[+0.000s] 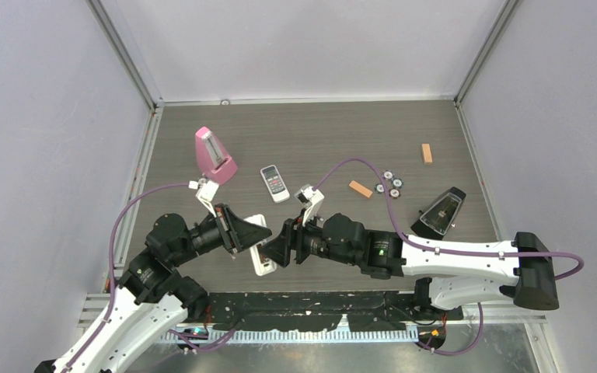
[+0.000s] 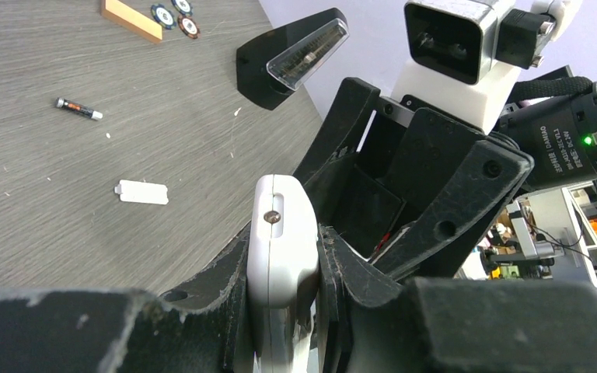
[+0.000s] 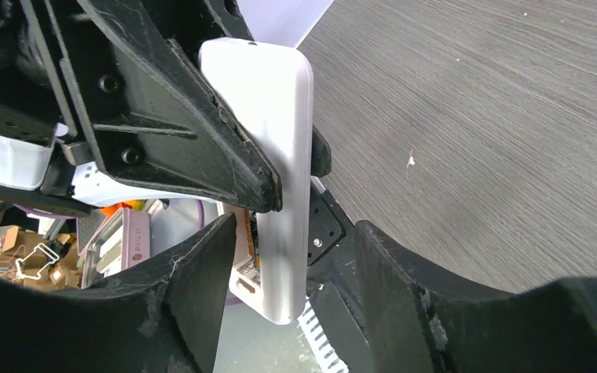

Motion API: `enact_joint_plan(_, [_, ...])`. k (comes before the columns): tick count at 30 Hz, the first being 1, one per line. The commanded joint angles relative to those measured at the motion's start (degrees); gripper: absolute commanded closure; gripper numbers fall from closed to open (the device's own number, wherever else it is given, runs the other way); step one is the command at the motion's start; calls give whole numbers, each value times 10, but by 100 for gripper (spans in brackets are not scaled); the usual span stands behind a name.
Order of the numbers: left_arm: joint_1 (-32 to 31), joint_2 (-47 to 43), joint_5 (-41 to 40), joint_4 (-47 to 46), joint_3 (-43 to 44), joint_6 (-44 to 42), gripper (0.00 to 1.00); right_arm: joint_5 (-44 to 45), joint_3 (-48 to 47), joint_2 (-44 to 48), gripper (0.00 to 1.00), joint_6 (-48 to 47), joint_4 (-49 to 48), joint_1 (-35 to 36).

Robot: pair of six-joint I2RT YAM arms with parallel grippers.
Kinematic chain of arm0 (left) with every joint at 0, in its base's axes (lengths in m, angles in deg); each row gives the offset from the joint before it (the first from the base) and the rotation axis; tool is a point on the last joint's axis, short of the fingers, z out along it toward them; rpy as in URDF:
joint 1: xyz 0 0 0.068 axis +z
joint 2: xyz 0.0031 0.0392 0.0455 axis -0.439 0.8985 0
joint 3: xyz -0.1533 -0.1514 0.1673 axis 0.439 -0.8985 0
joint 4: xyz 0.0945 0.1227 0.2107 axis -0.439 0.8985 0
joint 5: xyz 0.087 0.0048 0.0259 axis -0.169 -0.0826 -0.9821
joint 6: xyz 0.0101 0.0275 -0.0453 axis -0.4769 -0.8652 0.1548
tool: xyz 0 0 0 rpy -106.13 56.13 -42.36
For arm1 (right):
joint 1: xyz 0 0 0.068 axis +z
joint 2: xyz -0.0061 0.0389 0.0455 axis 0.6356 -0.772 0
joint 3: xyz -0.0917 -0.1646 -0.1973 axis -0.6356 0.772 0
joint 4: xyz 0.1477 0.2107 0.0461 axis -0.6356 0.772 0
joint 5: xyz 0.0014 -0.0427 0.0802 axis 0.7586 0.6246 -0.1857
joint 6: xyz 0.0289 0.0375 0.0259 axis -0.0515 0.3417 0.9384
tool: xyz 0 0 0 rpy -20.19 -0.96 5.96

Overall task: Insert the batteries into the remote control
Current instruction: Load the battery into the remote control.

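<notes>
**Remote clamped on edge, one battery loose on the wood**

Pale walls (image 1: 303,47) close in a grey wood-grain table (image 1: 319,132).

From above, the two arms meet close to the near edge, left of its middle. The left gripper (image 1: 253,233) is clenched on the remote (image 1: 263,263), and the right gripper (image 1: 277,247) faces it, almost touching. A pink metronome (image 1: 214,155) and a small remote (image 1: 274,183) sit behind them toward the middle. A black metronome (image 1: 443,214), chips (image 1: 392,184) and orange blocks (image 1: 360,189) lie toward the right edge. No battery can be made out from here.

In the left wrist view the remote stands on its long edge between that gripper's fingers, lifted off the wood. This probably presents the bay side to the other arm. One battery (image 2: 78,109) lies flat on bare table, well apart from the remote, on the side where the chips and black metronome stand. A small white plate, likely the bay cover (image 2: 141,192), lies between battery and remote, so the bay appears to be uncovered. The right gripper gapes directly opposite.

In the right wrist view its own fingers (image 3: 194,295) are spread wide, released, with the remote's lower end between them and not pinched. I cannot tell whether a cell sits in the bay. The loose battery seems to need fetching first.
</notes>
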Motion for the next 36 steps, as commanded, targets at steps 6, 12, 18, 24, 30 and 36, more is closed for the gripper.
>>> enact_joint_plan(6, [-1, -9, 82, -99, 10, -18, 100, -87, 38, 33, 36, -39, -112, 0])
enact_joint_plan(12, [-2, -13, 124, -168, -7, 8, 100, -141, 56, 35, 34, -37, -179, 0])
enact_joint_plan(18, [-2, -19, 129, -210, -21, 29, 100, -175, 77, 33, 33, -9, -249, 0])
enact_joint_plan(24, [-1, -37, 106, -286, -53, 71, 100, -197, 75, 8, 40, 16, -284, -1])
enact_joint_plan(30, [-1, -60, 78, -292, -60, 74, 98, -202, 77, 3, 78, 48, -301, -2])
enact_joint_plan(36, [-1, -69, 67, -257, -52, 64, 54, -203, 91, 21, 92, 78, -301, -25])
